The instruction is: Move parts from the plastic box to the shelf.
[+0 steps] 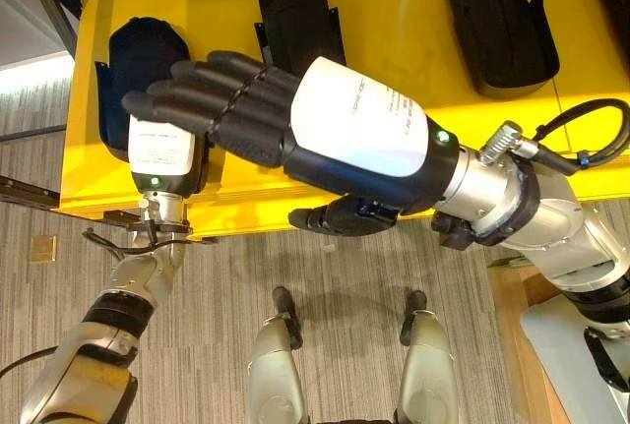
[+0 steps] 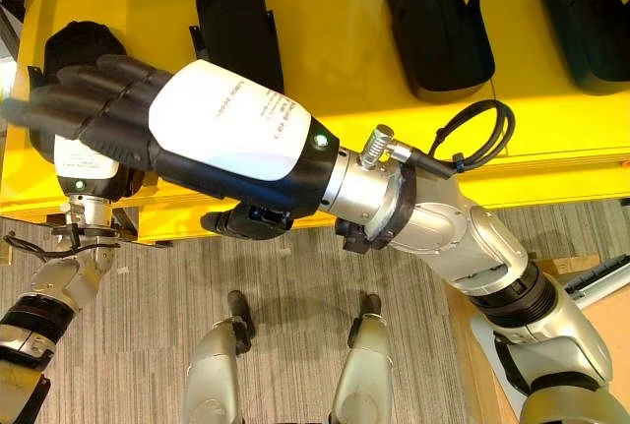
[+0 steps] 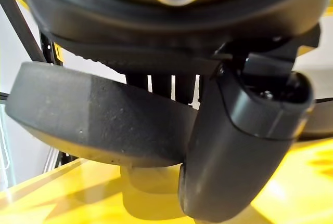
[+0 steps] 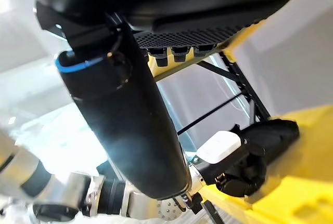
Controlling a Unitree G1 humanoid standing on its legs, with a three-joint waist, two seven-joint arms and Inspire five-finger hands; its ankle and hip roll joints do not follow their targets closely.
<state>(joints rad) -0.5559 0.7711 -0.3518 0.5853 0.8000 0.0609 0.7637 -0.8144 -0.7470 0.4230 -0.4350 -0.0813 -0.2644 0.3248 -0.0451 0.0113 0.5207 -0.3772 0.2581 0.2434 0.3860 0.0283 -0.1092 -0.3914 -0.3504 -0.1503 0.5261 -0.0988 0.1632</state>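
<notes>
Yellow shelf (image 1: 413, 70) carrying a row of black moulded parts, seen from above. The left robot hand (image 1: 157, 153) reaches onto the near left end of the shelf, its thumb and fingers curled round the leftmost black part (image 1: 148, 60), which is held just above the shelf surface. The right robot hand (image 1: 226, 99) hangs across the shelf edge, fingers straight and together, holding nothing, its fingertips well above the left robot hand. Further parts, the second part (image 1: 295, 16) and third part (image 1: 497, 21), rest to the right, well apart.
</notes>
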